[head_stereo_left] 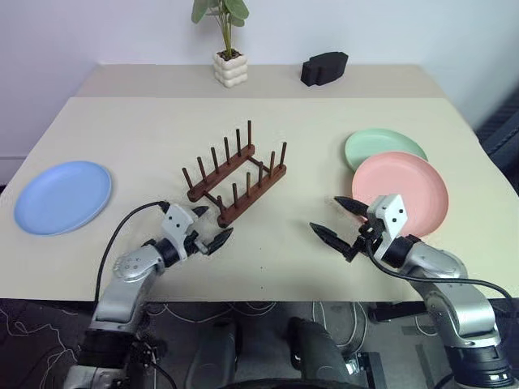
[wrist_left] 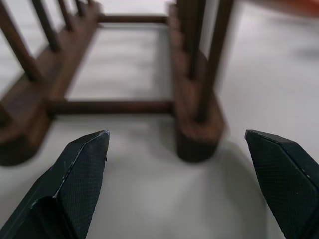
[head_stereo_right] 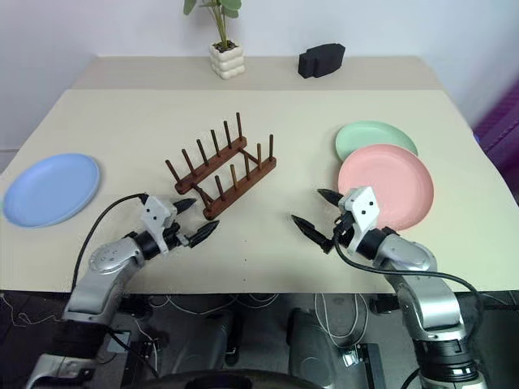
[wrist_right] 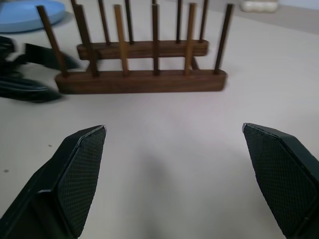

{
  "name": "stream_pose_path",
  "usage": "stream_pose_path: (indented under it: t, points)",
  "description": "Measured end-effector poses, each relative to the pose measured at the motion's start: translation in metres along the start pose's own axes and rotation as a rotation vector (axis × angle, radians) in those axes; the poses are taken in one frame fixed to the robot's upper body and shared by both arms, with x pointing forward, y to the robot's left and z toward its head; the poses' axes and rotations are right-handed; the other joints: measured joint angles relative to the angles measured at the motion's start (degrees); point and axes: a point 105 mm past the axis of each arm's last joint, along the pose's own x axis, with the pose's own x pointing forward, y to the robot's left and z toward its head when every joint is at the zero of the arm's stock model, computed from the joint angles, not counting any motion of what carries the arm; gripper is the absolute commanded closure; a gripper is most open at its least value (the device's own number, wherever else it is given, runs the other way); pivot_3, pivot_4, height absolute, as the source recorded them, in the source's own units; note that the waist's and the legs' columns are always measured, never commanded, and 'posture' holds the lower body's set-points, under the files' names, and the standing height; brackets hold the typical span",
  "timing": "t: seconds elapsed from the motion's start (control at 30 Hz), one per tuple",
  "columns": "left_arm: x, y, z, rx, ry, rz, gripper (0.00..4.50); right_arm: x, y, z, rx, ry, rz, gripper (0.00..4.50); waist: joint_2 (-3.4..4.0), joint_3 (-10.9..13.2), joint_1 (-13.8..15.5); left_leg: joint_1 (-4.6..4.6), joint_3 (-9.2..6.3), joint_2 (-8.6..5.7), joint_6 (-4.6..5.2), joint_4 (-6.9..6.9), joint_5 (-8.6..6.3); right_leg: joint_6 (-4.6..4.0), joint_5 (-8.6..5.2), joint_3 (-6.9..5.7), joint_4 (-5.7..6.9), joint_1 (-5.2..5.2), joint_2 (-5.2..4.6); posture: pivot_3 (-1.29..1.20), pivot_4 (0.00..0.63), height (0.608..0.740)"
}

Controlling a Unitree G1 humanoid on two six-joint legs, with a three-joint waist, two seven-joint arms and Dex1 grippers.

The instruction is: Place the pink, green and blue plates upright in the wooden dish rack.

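Nearest the front edge of the table (head_stereo_left: 268, 275), both arms reach in from below with nothing in them. The left gripper (head_stereo_left: 209, 226) stands with its fingers spread wide and empty, just short of the near end of the wooden dish rack (head_stereo_left: 235, 175); in the left wrist view the near end of one base rail lies close ahead between the two black fingertips (wrist_left: 82, 164), the other's off to the left. The right gripper (head_stereo_left: 338, 221) is likewise wide and empty, over bare tabletop towards the front right, pointing across at the rack's long side.

The rack sits near the middle of the table, empty, its two rails running on a slant from front-left to back-right, pegs upright.

Just beside the right gripper, towards the right edge, lies the pink plate (head_stereo_left: 405, 190), flat, its near-left rim almost under the wrist. The green plate (head_stereo_left: 381, 146) lies behind it, partly covered by the pink one. The blue plate (head_stereo_left: 63, 196) lies flat by the left edge, well apart from the left gripper and further from it than the rack is.

All three plates are not yet racked, so the task looks barely begun. The right arm is plainly the nearer one to pink and green; blue falls to the left. Any plate must be turned on edge, its face across the rails, to drop between pegs.

At the back edge stand a potted plant (head_stereo_left: 229, 57) and a black object (head_stereo_left: 324, 68).
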Motion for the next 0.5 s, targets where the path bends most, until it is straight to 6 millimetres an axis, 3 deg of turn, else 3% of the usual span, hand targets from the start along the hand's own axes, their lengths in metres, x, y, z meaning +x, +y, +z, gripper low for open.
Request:
stream_pose_path:
  t: [0.07, 0.27, 0.5]
  points:
    - [0.006, -0.001, 0.001, -0.006, -0.013, 0.003, 0.81, 0.000, 0.005, 0.002, -0.003, -0.005, 0.008, 0.00, 0.04, -0.04, 0.02, 0.02, -0.02, 0.00, 0.00, 0.00, 0.00, 0.01, 0.00, -0.01, 0.00, 0.01, 0.00, 0.00, 0.150, 0.736]
    - [0.023, -0.010, 0.003, -0.027, -0.039, -0.005, 3.70, 0.007, 0.030, -0.006, 0.051, 0.008, 0.064, 0.00, 0.37, -0.34, 0.04, 0.06, -0.03, -0.04, 0.00, 0.04, 0.00, 0.09, -0.06, -0.02, -0.01, 0.10, -0.01, 0.00, 0.150, 0.736]
    - [0.030, -0.013, 0.004, 0.017, -0.030, -0.086, 3.74, 0.005, 0.037, -0.007, 0.056, 0.008, 0.047, 0.00, 0.44, -0.42, -0.01, 0.05, -0.04, -0.05, 0.00, 0.04, 0.00, 0.13, -0.09, -0.05, -0.02, 0.10, 0.00, 0.00, 0.150, 0.736]
